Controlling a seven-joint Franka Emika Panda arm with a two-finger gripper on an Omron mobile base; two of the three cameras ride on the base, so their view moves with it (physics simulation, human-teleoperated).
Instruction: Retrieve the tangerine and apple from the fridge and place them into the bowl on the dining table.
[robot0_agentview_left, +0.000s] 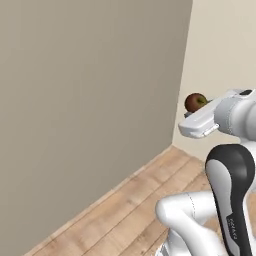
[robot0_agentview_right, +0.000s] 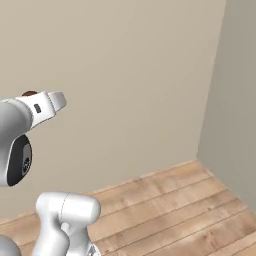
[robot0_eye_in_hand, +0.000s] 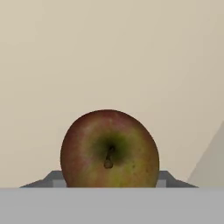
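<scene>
Apple (robot0_eye_in_hand: 109, 148) sits in the claw (robot0_eye_in_hand: 109, 186), carried high above the wooden floor (robot0_agentview_left: 130, 210). Hand view: stem pit faces the camera, red-brown skin with a greenish patch around the stem, grey finger ends (robot0_eye_in_hand: 54, 178) showing at each side of the fruit's lower half. Claw closed on the apple, jaws set well apart to span its width.

Left base view: apple shows above the top of the white hand, in front of the pale wall (robot0_agentview_left: 220, 50). Right base view: only a dark sliver of it above the hand.

Handling, my estimate: light, firm, rigid enough to take a steady squeeze without deforming. Skin smooth and glossy, so it could slip or roll between flat pads if the hand swings sharply. Bruises under hard pressure or a drop. Best hold is across the widest girth, pads on opposite flanks; the present grip looks close to that, though contact points are partly hidden at the bottom of the hand view.

Surroundings: bare room corner, a grey-beige wall (robot0_agentview_left: 90, 100) on one side, the pale wall on the other, plank floor below. Nothing stands near the arm here. The walls are the only thing to strike during a wide swing. Apple looks to have yet to reach the bowl.
</scene>
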